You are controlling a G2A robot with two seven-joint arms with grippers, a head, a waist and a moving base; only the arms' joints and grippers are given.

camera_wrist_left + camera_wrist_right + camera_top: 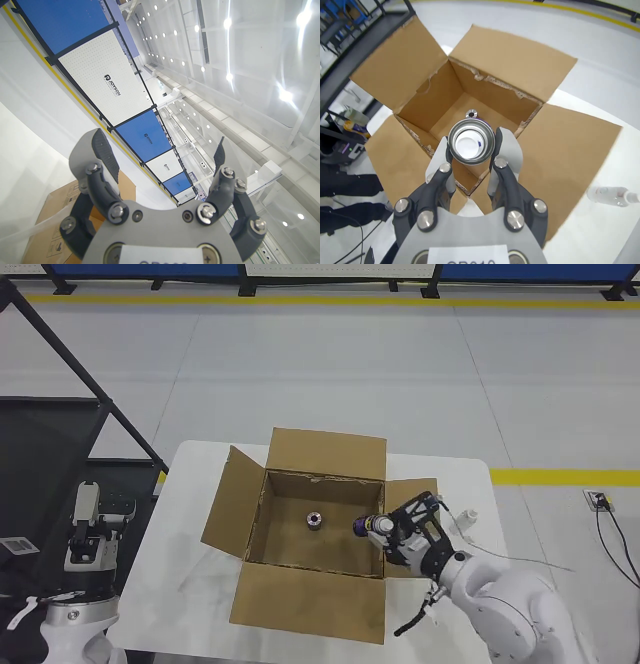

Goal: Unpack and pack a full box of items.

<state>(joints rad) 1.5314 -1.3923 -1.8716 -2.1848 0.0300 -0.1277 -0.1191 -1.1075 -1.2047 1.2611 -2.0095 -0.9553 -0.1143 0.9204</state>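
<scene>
Right claw clamps can, apparently over box.

Count | brown open cardboard box ×1, four flaps spread | purple-sided round metal can ×2: one above the box opening, second can upright on the box floor | clear plastic bottle ×1, beside the box
</scene>
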